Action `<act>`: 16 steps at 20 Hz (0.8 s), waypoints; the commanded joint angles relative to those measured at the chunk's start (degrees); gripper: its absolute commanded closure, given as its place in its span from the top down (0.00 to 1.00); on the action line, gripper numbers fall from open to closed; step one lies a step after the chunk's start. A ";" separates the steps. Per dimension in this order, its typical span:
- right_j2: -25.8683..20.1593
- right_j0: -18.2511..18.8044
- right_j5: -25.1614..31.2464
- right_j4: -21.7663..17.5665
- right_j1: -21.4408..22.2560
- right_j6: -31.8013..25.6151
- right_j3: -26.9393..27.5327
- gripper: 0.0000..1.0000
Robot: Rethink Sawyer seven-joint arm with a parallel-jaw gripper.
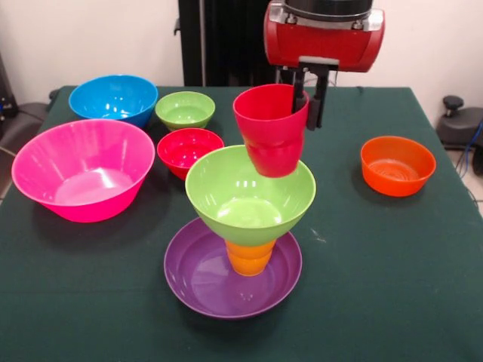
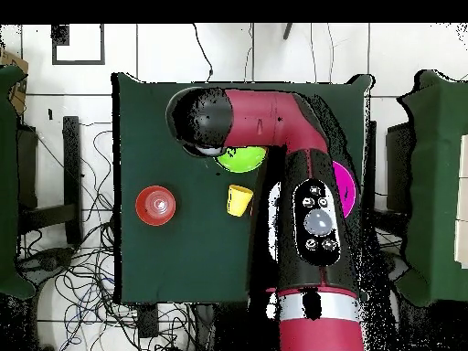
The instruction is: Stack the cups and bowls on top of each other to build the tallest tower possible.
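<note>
The tower stands at the front middle: the shallow purple bowl (image 1: 198, 277) holds the orange cup (image 1: 250, 258), and the large lime green bowl (image 1: 249, 197) sits on that cup. My gripper (image 1: 308, 102) is shut on the rim of the red cup (image 1: 270, 130), one finger inside and one outside. The cup hangs slightly tilted over the lime bowl's far rim. In the overhead view the arm hides the gripper and most of the tower; only part of the lime bowl (image 2: 239, 161) shows. The yellow cup (image 2: 239, 199) shows only in the overhead view.
The big pink bowl (image 1: 81, 170) and blue bowl (image 1: 113, 98) stand at the left. The small green bowl (image 1: 185, 110) and small red bowl (image 1: 189, 151) stand between them and the tower. The small orange bowl (image 1: 398, 164) stands alone at the right, and also shows in the overhead view (image 2: 156, 204).
</note>
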State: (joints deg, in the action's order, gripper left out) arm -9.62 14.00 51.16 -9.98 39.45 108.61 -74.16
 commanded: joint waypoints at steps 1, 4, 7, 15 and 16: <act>-7.01 2.35 4.47 -7.16 -1.73 -21.23 -2.70 0.00; -8.18 3.51 2.93 -8.87 -3.08 -21.96 -2.13 0.00; -9.39 4.44 2.18 -9.87 -3.63 -22.07 -2.15 0.00; -11.43 5.25 2.39 -11.76 -4.89 -20.83 -0.85 0.00; -11.75 5.46 2.32 -12.05 -5.15 -20.90 -0.65 0.00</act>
State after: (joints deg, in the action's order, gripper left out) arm -15.54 18.99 51.15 -17.08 39.07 104.89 -74.11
